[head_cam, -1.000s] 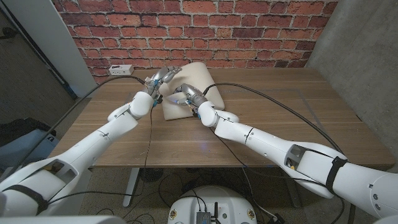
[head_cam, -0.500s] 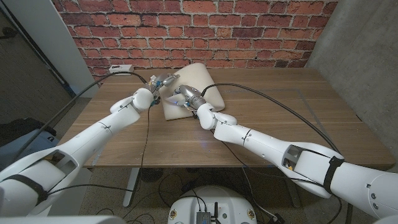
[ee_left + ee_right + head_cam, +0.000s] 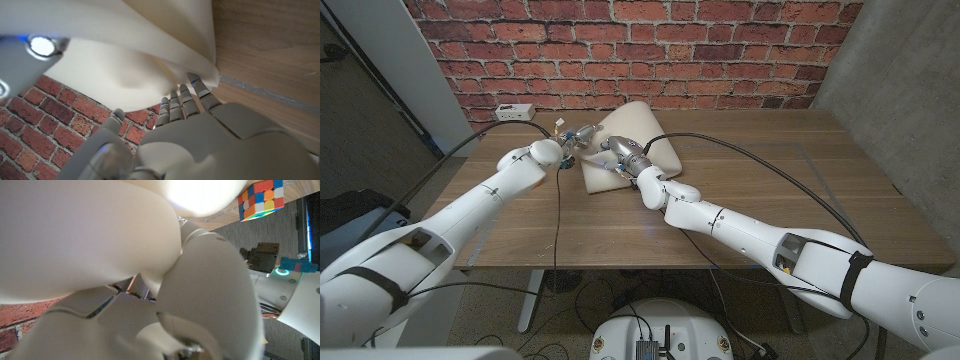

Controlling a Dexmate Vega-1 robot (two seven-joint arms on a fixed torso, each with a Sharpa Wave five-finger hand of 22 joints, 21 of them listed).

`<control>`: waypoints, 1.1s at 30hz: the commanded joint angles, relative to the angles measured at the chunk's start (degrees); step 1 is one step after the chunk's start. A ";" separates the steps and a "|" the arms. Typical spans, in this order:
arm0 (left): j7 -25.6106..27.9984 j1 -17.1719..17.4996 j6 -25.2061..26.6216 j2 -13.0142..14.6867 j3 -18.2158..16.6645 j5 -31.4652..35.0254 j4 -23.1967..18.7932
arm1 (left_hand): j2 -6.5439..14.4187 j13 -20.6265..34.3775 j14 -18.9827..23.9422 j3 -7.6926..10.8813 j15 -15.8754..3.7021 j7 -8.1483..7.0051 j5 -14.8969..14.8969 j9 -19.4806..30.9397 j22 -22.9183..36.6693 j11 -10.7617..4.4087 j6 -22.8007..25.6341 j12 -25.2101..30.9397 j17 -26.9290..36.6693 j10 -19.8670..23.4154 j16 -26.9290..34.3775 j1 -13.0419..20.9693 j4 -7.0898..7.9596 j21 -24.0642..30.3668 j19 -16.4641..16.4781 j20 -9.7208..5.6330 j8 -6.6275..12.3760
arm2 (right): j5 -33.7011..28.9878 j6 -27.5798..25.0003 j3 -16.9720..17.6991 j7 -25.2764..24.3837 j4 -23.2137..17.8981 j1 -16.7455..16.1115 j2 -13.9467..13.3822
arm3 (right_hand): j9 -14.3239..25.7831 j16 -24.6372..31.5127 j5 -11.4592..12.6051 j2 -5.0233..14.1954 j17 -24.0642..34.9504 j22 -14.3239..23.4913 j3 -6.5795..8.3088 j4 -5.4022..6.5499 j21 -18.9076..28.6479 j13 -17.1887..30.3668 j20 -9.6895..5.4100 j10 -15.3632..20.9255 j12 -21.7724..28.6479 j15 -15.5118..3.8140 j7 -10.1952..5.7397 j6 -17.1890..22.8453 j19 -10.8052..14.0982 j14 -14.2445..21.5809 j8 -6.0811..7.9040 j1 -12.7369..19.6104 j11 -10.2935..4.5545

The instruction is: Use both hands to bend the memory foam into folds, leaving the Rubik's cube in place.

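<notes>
**Q:** Where is everything, and how much room do I have?

**A:** I see the memory foam (image 3: 638, 140) at the far middle of the wooden table (image 3: 770, 200), near the brick wall (image 3: 720, 50). Broad bare wood lies to the right and toward the near edge. A white box sits at the far left corner. In the right wrist view the Rubik's cube (image 3: 260, 199) shows beyond the foam's edge.

**Q:** What differs from 1 second ago?

**A:** My left arm has straightened and its hand has slid farther toward the foam's left edge. The right hand has barely shifted.

**Q:** And the fingers?

**A:** The left hand (image 3: 578, 136) has its fingers (image 3: 186, 100) nearly straight, close together, tips touching the foam's lifted edge. The right hand (image 3: 623, 154) presses against the foam; I cannot tell how far it is closed.
</notes>
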 commanded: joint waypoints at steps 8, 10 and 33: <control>-5.71 -13.31 23.53 -3.26 15.19 7.45 1.88 | 6.84 -0.22 17.88 3.37 0.58 -4.12 -0.55 -0.19 2.49 -7.09 2.77 1.69 1.30 -0.32 4.55 3.44 -1.79 4.19 10.22 0.33 1.49 | -1.07 0.34 1.12 -0.23 -2.21 -1.35 -1.09 | -0.80 -1.09 -0.42 0.50 0.34 -0.47 0.19 0.03 1.14 -0.46 -5.27 0.85 0.14 -5.18 -0.49 0.79 1.18 0.86 -1.45 0.67 -0.02; -5.61 -14.57 26.08 -3.62 17.57 9.71 1.51 | 9.69 -0.23 20.94 4.62 0.65 -4.20 -1.20 -0.18 4.06 -7.28 4.88 2.04 3.12 1.40 6.39 5.41 -2.89 6.26 10.90 -0.16 1.78 | -1.00 0.36 1.29 -0.11 -2.48 -1.50 -1.27 | -0.80 -1.09 -0.42 0.50 0.34 -0.47 0.19 0.03 1.14 -0.46 -5.27 0.85 0.14 -5.18 -0.49 0.79 1.18 0.86 -1.45 0.67 -0.02; -6.94 -22.47 37.10 -11.41 39.48 30.25 11.55 | 12.77 0.38 19.25 7.92 -0.91 -2.33 -1.23 0.21 25.68 -5.84 14.33 0.23 32.37 5.91 33.33 16.40 -4.05 29.07 2.27 -0.88 0.32 | -0.85 -0.08 2.42 2.59 -5.94 -2.63 -3.80 | -7.95 -15.32 -7.29 1.80 -3.75 -10.25 -4.08 4.33 0.35 -9.99 3.84 -1.46 -3.57 -3.17 -0.84 -2.06 -3.87 -4.21 -11.77 -13.02 0.71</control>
